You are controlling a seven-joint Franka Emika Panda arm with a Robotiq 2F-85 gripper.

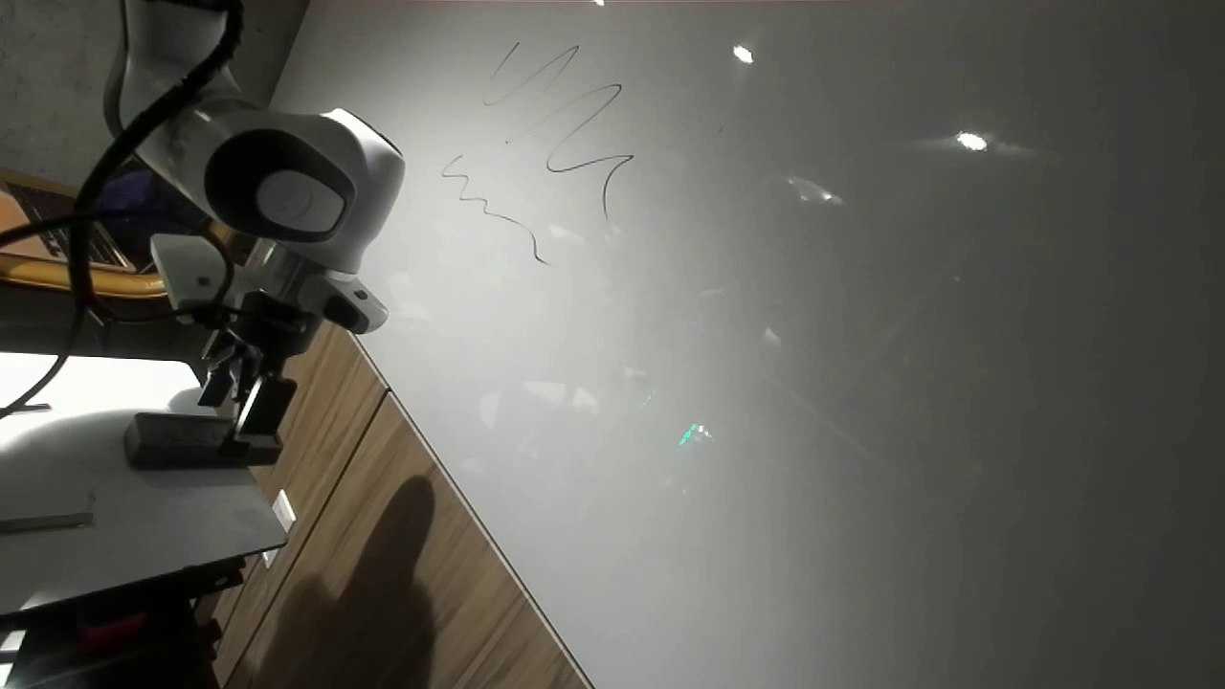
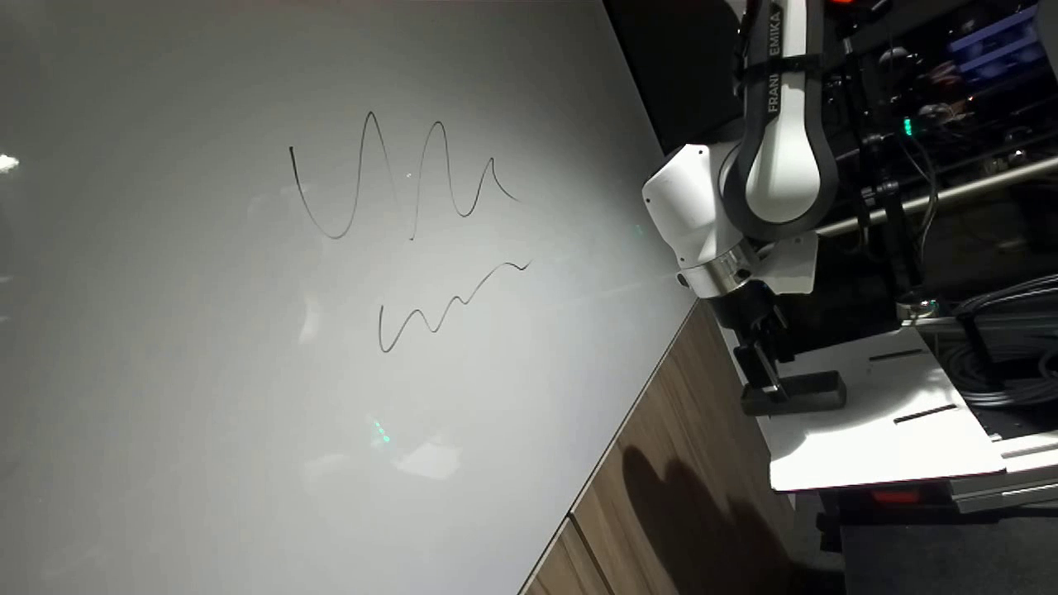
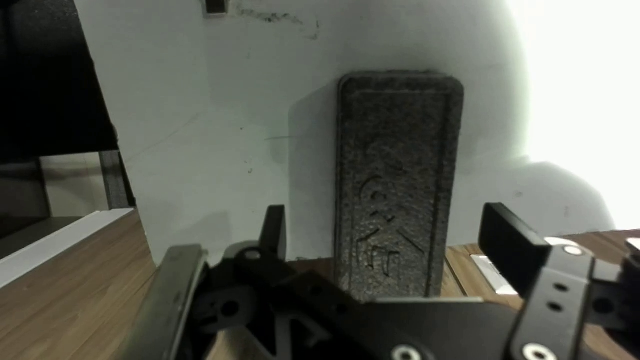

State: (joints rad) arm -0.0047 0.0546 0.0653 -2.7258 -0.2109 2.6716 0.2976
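Your jaws stand spread wide in the wrist view, one on each side of the dark grey eraser [image 3: 397, 175]. A gap shows between it and either finger pad [image 3: 512, 247] — nothing is pinched. You are looking at the eraser's broad face, which bears marks too blurred to read. It lies on the pale bench [image 3: 225, 125], right by the border, and its lower end in that view reaches past the bench edge, in front of the wood panelling [image 3: 75, 280]. To the right of the eraser you get a bright white glare on the bench.

In both exterior views your jaws come down over the end of the eraser nearer the panelling, below the bent arm [image 2: 781, 178]; you cannot tell from there whether a fingertip brushes its side.

Beside the arm you have a large whiteboard [image 2: 207, 330] carrying black squiggles [image 2: 361, 157], with small reflections scattered over it. A dark, rounded shadow [image 1: 383, 593] falls on the panelling, and a small white plate [image 3: 492, 274] shows on the wood. Narrow slots [image 2: 926, 413] cross the bench. You also have an open laptop [image 1: 72, 225] near a yellow rail [image 1: 124, 284] — and coiled cables [image 2: 1004, 372] just beyond the bench.
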